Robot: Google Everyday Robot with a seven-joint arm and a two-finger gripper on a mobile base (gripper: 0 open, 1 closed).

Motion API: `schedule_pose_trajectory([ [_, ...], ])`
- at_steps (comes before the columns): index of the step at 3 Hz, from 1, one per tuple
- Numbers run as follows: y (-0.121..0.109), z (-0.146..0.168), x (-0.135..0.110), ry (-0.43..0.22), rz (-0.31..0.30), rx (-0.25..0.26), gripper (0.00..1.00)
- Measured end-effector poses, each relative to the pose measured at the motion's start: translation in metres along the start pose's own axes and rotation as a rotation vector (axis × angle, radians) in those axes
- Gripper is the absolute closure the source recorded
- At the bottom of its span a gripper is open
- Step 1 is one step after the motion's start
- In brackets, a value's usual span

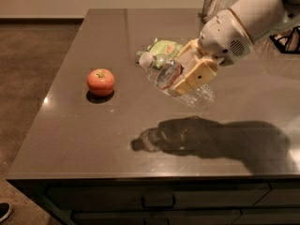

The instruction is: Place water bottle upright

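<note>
The water bottle (pixel 165 74) is a small clear ribbed bottle with a white cap and a coloured label band. It hangs in the air above the dark table (pixel 93 125), lying nearly on its side with the cap pointing left and slightly up. My gripper (pixel 187 68) is shut on the water bottle around its middle, its tan fingers (pixel 199 75) on either side. The white arm reaches in from the upper right. The bottle's shadow lies on the table below.
A red apple (pixel 101 81) sits on the table's left part. A green snack bag (pixel 164 48) lies behind the bottle. A tall grey cylinder (pixel 214 1) stands at the back edge. A dark wire basket (pixel 287 40) is at the far right.
</note>
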State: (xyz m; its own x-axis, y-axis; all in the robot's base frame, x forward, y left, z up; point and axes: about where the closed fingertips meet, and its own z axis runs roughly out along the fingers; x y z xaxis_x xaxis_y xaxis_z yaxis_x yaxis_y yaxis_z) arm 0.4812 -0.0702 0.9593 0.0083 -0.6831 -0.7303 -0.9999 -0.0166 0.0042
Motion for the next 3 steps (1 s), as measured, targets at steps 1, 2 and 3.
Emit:
schedule_pose_trajectory([
  [1, -0.009, -0.003, -0.004, -0.122, 0.097, 0.048, 1.0],
  [2, -0.021, -0.003, 0.001, -0.268, 0.166, 0.128, 1.0],
  [3, -0.026, -0.004, 0.007, -0.348, 0.175, 0.182, 1.0],
])
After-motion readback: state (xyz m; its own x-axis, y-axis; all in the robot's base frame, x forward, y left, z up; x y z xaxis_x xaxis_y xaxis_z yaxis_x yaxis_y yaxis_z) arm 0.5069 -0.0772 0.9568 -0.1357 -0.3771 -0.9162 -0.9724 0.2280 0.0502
